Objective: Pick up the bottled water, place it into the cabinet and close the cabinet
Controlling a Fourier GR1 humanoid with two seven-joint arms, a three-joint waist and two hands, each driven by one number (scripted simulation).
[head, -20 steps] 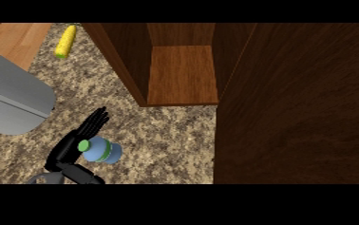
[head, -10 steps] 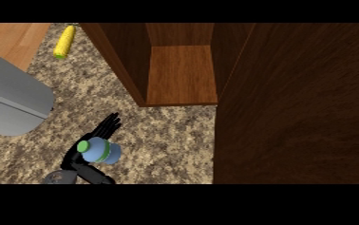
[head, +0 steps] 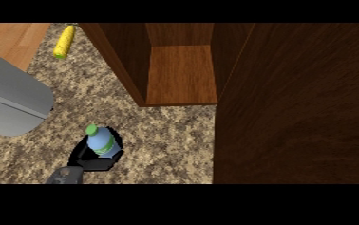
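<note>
The bottled water (head: 104, 143), pale blue with a green cap, stands on the granite counter at the lower left, leaning a little to the upper left. My left hand (head: 92, 162) comes in from the lower edge and its black fingers are curled round the bottle's lower half. The open wooden cabinet (head: 181, 74) lies up and to the right of the bottle, its inner shelf bare. Its dark door (head: 288, 105) stands open along the right side. My right hand does not show.
A yellow corn cob (head: 64, 41) lies at the upper left near a light wooden surface (head: 21, 39). A large grey rounded object (head: 21, 107) sits at the left edge. Speckled counter (head: 168, 138) stretches between bottle and cabinet.
My left hand's fingers, straight and pointing up beside the bottle before, have curled round it. The bottle now leans and has shifted slightly up in the view.
</note>
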